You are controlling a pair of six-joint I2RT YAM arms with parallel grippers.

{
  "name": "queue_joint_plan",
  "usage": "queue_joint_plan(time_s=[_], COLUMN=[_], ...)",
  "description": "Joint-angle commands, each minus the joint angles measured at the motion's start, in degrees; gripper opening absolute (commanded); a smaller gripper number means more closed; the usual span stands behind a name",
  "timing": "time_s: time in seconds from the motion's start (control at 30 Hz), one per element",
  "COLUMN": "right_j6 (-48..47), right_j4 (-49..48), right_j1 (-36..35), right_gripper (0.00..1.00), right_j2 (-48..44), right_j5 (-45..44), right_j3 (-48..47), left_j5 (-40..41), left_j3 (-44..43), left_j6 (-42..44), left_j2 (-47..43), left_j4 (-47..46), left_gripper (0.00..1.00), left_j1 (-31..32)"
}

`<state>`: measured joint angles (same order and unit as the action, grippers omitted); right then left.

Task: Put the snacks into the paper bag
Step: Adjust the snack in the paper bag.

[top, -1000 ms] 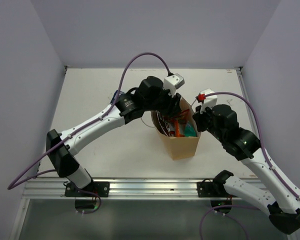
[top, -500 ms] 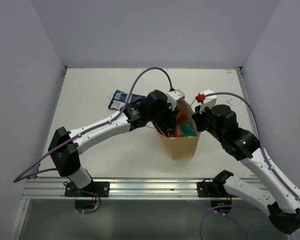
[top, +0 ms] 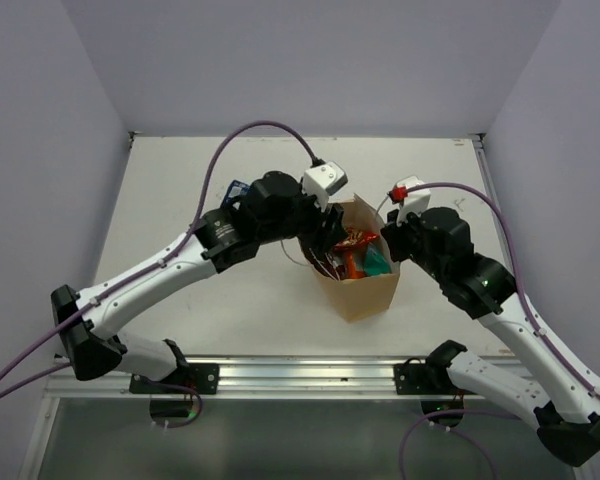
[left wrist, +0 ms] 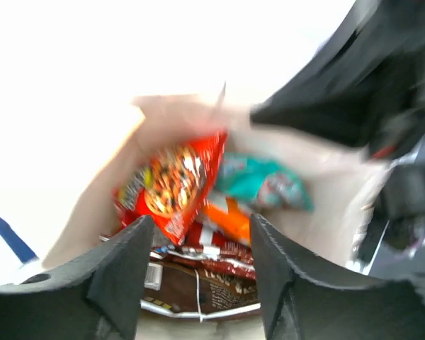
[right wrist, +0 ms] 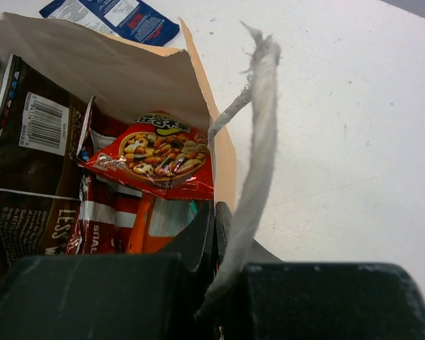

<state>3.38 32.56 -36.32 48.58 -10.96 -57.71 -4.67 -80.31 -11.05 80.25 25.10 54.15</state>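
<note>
Withdrawn from bag: left gripper [left wrist: 200, 244], jaws apart, empty; right gripper [right wrist: 214, 212] pinching paper bag [top: 365, 290] rim; snacks [right wrist: 156, 156] bagged, blue packet [right wrist: 110, 18] outstanding outside.

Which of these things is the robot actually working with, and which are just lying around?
Job: paper bag, its rim pinched by the right gripper; red packet, teal packet, orange packet, brown packet inside; blue packet out on the table; left gripper, open over the bag.
Just there: purple cables; metal rail.
</note>
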Motion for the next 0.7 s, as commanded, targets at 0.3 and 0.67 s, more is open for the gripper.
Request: queue_joint_plan(time_s=[0.3,0.67], right_j6=[1.19,4.01], right_j4=[-3.38,-3.82], right_j1=[0.02,0.02], right_gripper=[0.00,0.00], right_j2=[-1.38,-2.87], right_j5=[-5.21,-5.48], right_j3=[-0.56,1.73], left_j5=[12.68,4.94], left_j3=[-3.37,7.08], left_j6=[-9.07,-12.24], left_j2=[-10.20,-7.14], left_j4=[4.43,1.45], left_gripper=[0.85,0.93], left_j1=[-9.90,-30.14])
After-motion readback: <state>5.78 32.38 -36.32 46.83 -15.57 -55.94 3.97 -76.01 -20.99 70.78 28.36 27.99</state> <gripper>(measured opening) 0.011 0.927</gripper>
